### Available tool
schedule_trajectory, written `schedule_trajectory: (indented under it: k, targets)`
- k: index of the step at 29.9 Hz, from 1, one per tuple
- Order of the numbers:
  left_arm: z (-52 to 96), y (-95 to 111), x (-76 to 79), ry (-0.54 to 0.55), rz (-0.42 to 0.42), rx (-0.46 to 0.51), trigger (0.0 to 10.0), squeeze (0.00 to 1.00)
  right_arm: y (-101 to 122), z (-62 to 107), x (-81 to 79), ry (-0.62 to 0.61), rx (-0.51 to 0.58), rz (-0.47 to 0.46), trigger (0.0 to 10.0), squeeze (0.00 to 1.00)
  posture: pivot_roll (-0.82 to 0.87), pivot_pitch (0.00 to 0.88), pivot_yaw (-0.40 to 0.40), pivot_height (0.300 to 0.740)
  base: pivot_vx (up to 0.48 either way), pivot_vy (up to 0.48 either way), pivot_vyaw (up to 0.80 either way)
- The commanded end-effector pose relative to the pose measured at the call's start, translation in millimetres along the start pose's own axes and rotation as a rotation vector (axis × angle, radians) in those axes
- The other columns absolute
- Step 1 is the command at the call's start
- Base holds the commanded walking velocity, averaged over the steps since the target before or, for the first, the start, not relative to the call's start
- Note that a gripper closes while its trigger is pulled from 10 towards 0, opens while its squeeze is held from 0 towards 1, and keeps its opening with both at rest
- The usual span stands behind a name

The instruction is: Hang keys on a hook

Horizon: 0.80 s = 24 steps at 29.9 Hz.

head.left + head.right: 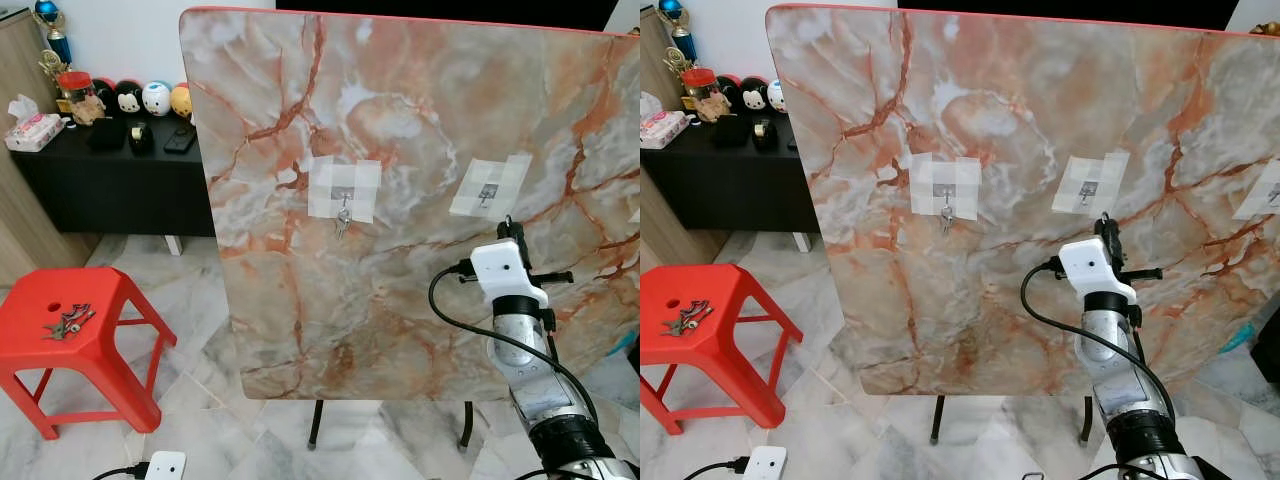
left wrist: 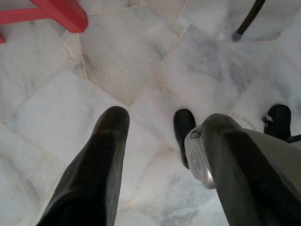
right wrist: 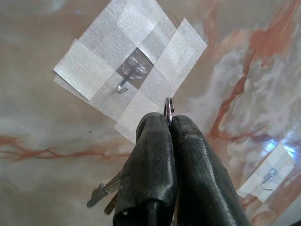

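Red plastic stool (image 1: 95,310) on marble floor (image 1: 200,440); black cabinet (image 1: 110,185) bearing toy figures (image 1: 142,97).

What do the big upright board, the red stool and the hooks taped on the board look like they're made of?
Board: a tabletop stood on edge, with a glossy marble-look face, likely laminate; the veins look printed and the rim is thin and red.
Red stool: moulded plastic, one smooth, uniformly coloured piece.
Hook: thin bent metal wire on a clear plastic pad, under white cloth-like tape.
Right gripper: pinches the ring of the keys just below that hook.

2 head eyes facing marble board (image 1: 420,150); right wrist close on its hook (image 3: 126,81).
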State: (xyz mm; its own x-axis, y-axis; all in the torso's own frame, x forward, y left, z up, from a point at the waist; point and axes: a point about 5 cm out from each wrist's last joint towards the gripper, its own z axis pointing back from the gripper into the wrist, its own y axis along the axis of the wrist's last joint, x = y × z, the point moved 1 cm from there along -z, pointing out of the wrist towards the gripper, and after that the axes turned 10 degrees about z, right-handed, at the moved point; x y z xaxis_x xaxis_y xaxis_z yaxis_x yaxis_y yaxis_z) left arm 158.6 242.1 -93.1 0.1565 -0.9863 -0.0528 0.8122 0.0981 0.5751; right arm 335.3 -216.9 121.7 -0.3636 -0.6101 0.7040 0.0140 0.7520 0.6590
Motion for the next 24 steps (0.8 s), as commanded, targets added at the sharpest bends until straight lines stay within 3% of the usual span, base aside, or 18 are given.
schedule_trajectory:
  k: [1, 6, 12, 13, 17, 18, 20, 24]
  targets:
    - [0.0, -3, 2.3, -0.004, -0.013, -0.015, 10.0, 0.00, -4, -1.1, 2.9, -0.011, 0.001, 0.055, 10.0, 0.00, 0.03, 0.000, -0.085, 0.740, 0.000, 0.000, 0.00]
    - [0.0, -3, 2.2, -0.004, -0.013, -0.016, 10.0, 0.00, -4, -0.9, 2.6, -0.017, 0.017, 0.122, 10.0, 0.00, 0.03, 0.000, -0.084, 0.740, 0.000, 0.000, 0.00]
    - [0.1, -3, 2.0, -0.003, -0.013, -0.016, 10.0, 0.00, -8, -0.5, 2.0, -0.020, -0.009, 0.121, 10.0, 0.00, 0.03, 0.000, -0.084, 0.740, 0.000, 0.000, 0.00]
    - [0.1, -3, 2.0, -0.003, -0.013, -0.016, 10.0, 0.00, -8, -0.5, 0.7, -0.012, -0.024, 0.074, 10.0, 0.00, 0.03, 0.000, -0.083, 0.740, 0.000, 0.000, 0.00]
    - [0.0, -3, 2.2, -0.004, -0.012, -0.015, 10.0, 0.00, -11, -1.1, -7.7, 0.017, -0.192, -0.420, 10.0, 0.00, 0.03, 0.000, -0.085, 0.740, 0.000, 0.000, 0.00]
    - [0.0, -3, 2.2, -0.004, -0.012, -0.015, 10.0, 0.00, -11, -1.1, -7.7, 0.017, -0.192, -0.420, 10.0, 0.00, 0.03, 0.000, -0.085, 0.740, 0.000, 0.000, 0.00]
    - [0.0, -3, 2.3, -0.003, -0.011, -0.014, 10.0, 0.00, -14, 1.8, -11.7, 0.024, -0.264, -0.665, 10.0, 0.00, 0.03, 0.000, -0.087, 0.740, 0.000, 0.000, 0.00]
    - [-0.1, -3, 2.6, -0.004, -0.011, -0.014, 10.0, 0.00, -17, 7.2, -11.2, 0.028, -0.261, -0.703, 10.0, 0.00, 0.03, 0.000, -0.088, 0.740, 0.000, 0.000, 0.00]
